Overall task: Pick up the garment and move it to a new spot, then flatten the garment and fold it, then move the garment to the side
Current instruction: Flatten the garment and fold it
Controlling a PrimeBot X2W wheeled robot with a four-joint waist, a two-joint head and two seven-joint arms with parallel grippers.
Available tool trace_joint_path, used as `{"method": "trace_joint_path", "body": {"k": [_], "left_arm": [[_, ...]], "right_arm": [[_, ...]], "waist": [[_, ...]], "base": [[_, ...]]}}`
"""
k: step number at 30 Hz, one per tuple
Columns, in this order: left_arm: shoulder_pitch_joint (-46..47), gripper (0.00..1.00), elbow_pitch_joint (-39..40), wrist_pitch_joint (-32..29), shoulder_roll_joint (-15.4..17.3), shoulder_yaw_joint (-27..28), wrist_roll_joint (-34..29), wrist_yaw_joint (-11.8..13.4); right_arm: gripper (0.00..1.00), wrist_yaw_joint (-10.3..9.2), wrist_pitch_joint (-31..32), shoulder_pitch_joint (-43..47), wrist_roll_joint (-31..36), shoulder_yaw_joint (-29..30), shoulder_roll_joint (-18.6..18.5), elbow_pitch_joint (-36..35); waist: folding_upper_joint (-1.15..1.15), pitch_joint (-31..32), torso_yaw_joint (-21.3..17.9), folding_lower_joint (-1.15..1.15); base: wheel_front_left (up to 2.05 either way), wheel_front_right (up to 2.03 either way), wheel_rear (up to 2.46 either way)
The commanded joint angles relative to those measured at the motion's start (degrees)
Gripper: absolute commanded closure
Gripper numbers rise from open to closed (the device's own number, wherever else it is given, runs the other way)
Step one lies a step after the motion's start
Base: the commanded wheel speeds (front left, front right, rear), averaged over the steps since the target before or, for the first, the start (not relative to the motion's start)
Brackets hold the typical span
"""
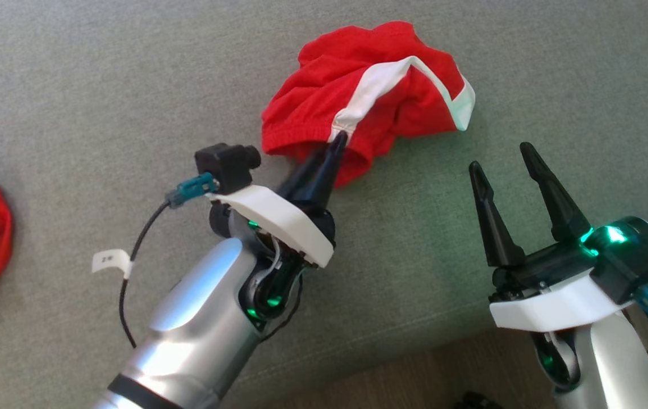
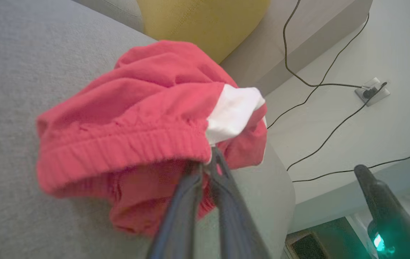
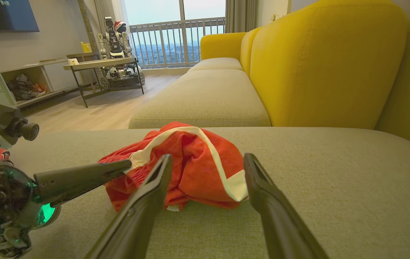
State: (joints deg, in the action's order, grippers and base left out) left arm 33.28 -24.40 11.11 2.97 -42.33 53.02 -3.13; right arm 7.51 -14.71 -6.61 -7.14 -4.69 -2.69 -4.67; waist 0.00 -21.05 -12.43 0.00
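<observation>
Because the garment [image 1: 324, 85] lies crumpled on the sofa [image 1: 74, 85] and must be lifted first, the left end effector [image 1: 339, 139] pinches its waistband between 2 fingers, while the right end effector [image 1: 500, 155] hovers spread wide near the sofa's front edge.

Each silver forearm [image 1: 199, 318] ends in a white collar [image 1: 270, 218] with green indicator lights [image 1: 613, 234]. The left gripper [image 1: 338, 138] and right gripper [image 1: 500, 155] have long, tapered black fingers [image 1: 491, 221]. A black camera [image 1: 227, 162] sits on the wrist. Its teal connector [image 1: 190, 189] joins a black cable [image 1: 130, 267] carrying a white tag [image 1: 109, 261].
</observation>
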Motion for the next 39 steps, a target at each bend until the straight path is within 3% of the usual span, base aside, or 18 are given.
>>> {"method": "trace_joint_path", "body": {"k": [1,10,17,22,28,32,39], "left_arm": [[2.2,1.00,1.5,0.3,-0.1,1.1,0.3,-0.4],[4.7,1.00,1.7,1.7,0.3,2.0,1.3,-1.9],[12.8,1.00,6.7,-8.2,1.2,5.2,9.1,-2.9],[24.4,1.00,7.8,-17.6,1.0,9.2,15.4,0.3],[37.0,1.00,9.6,-23.6,0.5,12.5,20.8,4.9],[33.0,1.00,10.4,-26.9,6.6,11.7,19.8,7.0],[12.6,1.00,16.4,-25.5,19.2,15.1,21.5,7.5]], "right_arm": [[0.00,-0.02,-0.3,-1.1,-0.2,-1.1,-0.2,-2.2],[0.00,-0.02,-0.3,-1.2,-0.3,-1.4,-0.2,-2.0],[0.00,-0.02,-0.3,-1.5,-1.5,-2.0,-0.2,-2.1],[0.00,-0.02,-0.3,-2.0,-3.3,-2.6,-0.2,-2.4],[0.00,-0.02,-0.3,-2.3,-4.3,-1.9,-0.2,-2.9],[0.00,-0.02,-0.3,-2.0,-4.4,-1.2,-0.2,-2.8],[0.00,-0.02,-0.3,-1.2,-3.5,-0.9,-0.2,-2.7]], "waist": [[0.00,0.1,0.2,0.00],[0.00,2.5,1.5,0.00],[0.00,5.1,-0.3,0.00],[0.00,5.5,-3.6,0.00],[0.00,5.5,-4.9,0.00],[0.00,6.3,-4.3,0.00],[0.00,7.0,-0.7,0.00]], "base": [[0.00,0.00,0.00],[0.00,0.00,0.00],[0.00,0.00,0.00],[0.00,0.00,0.00],[0.00,0.00,0.00],[0.00,0.00,0.00],[0.00,0.00,0.00]]}}
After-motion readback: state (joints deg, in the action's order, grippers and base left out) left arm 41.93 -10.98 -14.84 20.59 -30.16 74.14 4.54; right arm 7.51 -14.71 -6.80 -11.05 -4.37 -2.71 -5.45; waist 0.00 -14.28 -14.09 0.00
